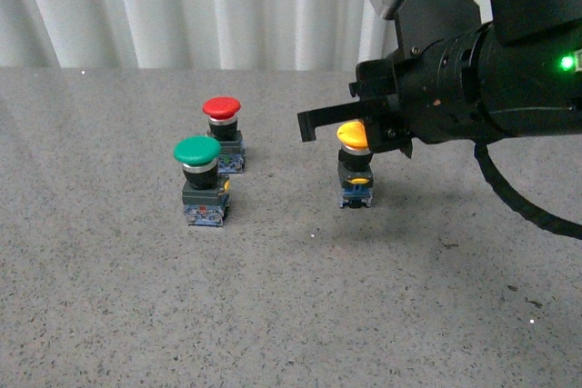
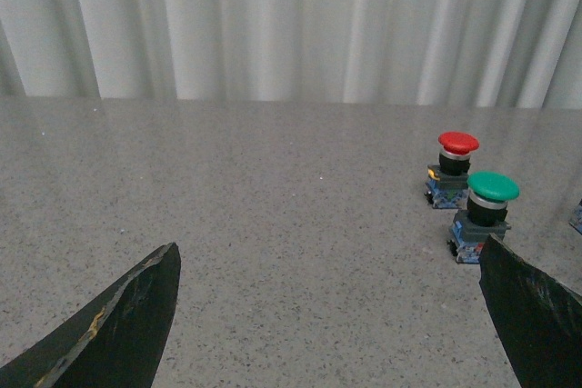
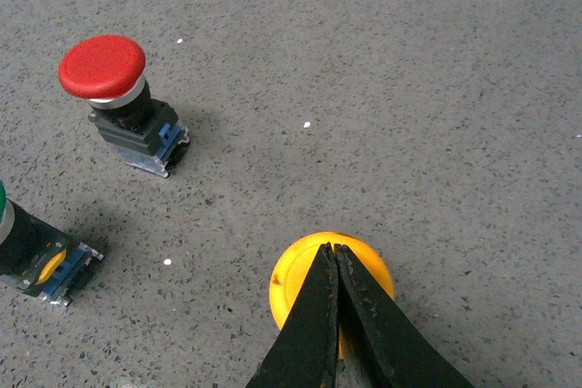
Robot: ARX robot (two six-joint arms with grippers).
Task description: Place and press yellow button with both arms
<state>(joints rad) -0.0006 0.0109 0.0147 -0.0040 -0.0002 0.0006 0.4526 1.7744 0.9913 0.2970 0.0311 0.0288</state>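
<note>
The yellow button (image 1: 353,136) stands upright on the grey speckled table, right of the middle. My right gripper (image 1: 307,124) is shut and empty, its fingers lying across the top of the yellow cap. In the right wrist view the closed fingertips (image 3: 335,248) rest over the middle of the yellow cap (image 3: 293,281); I cannot tell if they touch it. My left gripper (image 2: 329,247) is open and empty, low over bare table to the left of the buttons. The left arm does not show in the front view.
A green-capped button (image 1: 197,150) and a red-capped button (image 1: 222,107) stand close together left of the yellow one; both also show in the left wrist view (image 2: 493,186) (image 2: 458,142). White curtains hang behind the table (image 1: 109,297).
</note>
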